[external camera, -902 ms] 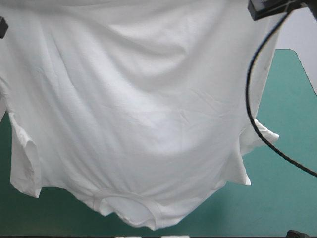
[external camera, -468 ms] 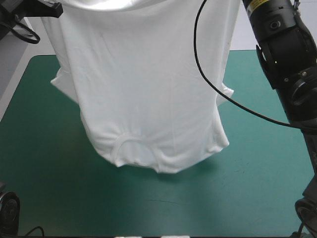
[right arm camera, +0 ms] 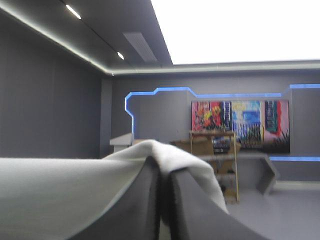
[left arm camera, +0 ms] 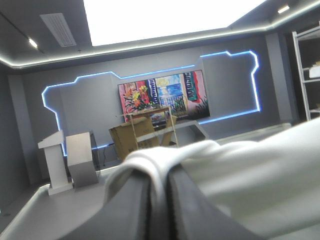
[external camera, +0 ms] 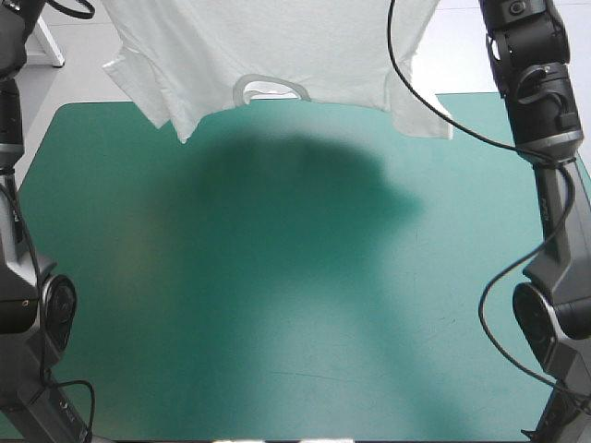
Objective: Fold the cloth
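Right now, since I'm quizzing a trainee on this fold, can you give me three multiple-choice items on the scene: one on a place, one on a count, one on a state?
1. Where is the T-shirt?
A. Hanging over the table's far edge
B. Flat on the table's middle
C. Heaped at the table's near edge

2. How many grippers hold it?
A. None
B. One
C. Two

3. What state is it in?
A. A folded bundle
B. Spread out, collar end down
C. A crumpled heap

Key:
1 A: in the high view it hangs at the far edge and only its shadow lies on the cover.
2 C: the left gripper and the right gripper are each shut on white cloth.
3 B: it hangs wide between the arms, with the collar at its lower edge and a sleeve at each side.
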